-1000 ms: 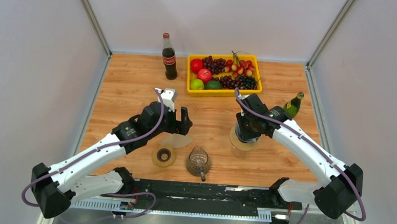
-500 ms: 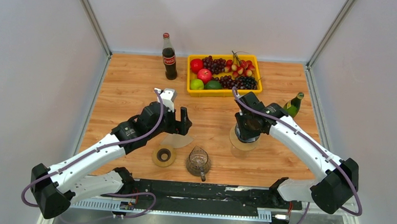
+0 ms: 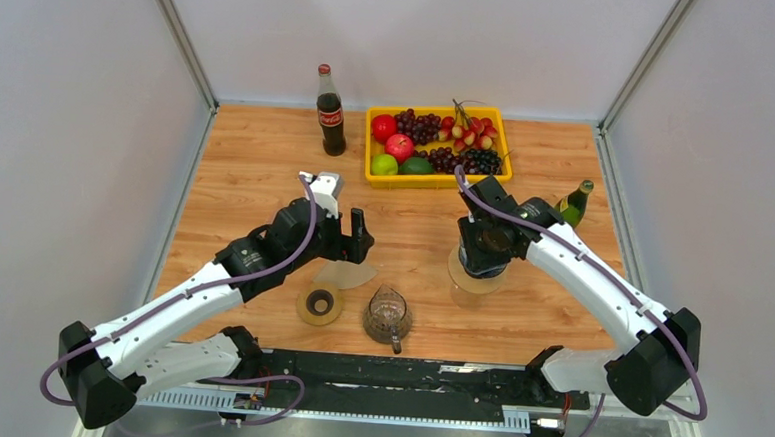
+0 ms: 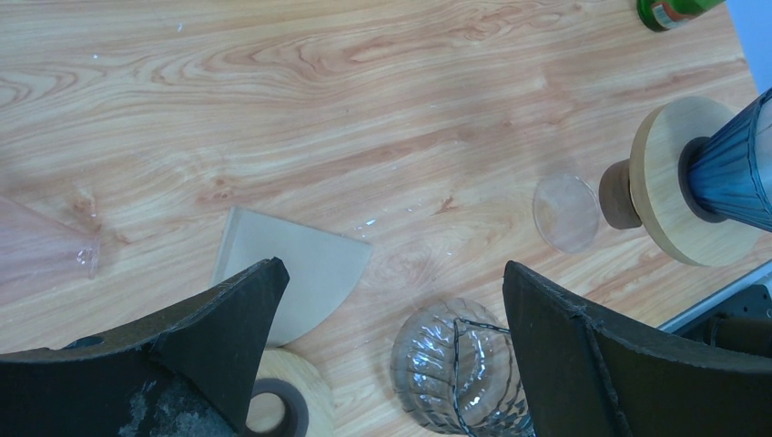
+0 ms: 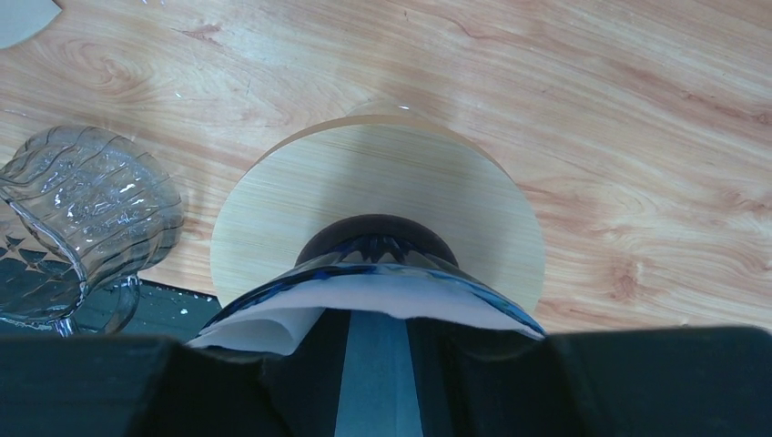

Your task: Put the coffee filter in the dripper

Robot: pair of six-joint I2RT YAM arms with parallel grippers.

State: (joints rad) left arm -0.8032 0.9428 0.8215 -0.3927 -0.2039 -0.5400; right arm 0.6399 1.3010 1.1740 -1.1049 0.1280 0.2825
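Caught at work over the surface (image 3: 266, 172). Found the right fingers (image 5: 314, 364) down at the near rim of the blue dripper (image 5: 382, 258), drawn almost together, with the white coffee filter (image 5: 364, 293) lying inside the cone directly at their tips. Could not tell whether clamped on the paper or free of it. Saw one fold of the paper poking past the rim to one side of those fingers, so judged the filter not fully seated.

Spotted the left fingers (image 4: 246, 309) released and spread wide, nothing between them. Noted a second, tan filter (image 4: 291, 273) flat on the surface just beyond their tips and a glass server (image 4: 455, 369) showing through the gap.

Judged the seating best finished by nudging the stray fold down against the cone wall, then parting the fingers a little and lifting straight up, lest the paper trail out. Reckoned a light touch wise, given the dripper perched on its wooden collar (image 5: 364, 182) and apt to tip under a sideways push. Thought the left fingers better off where they hung, clear of the tan filter.
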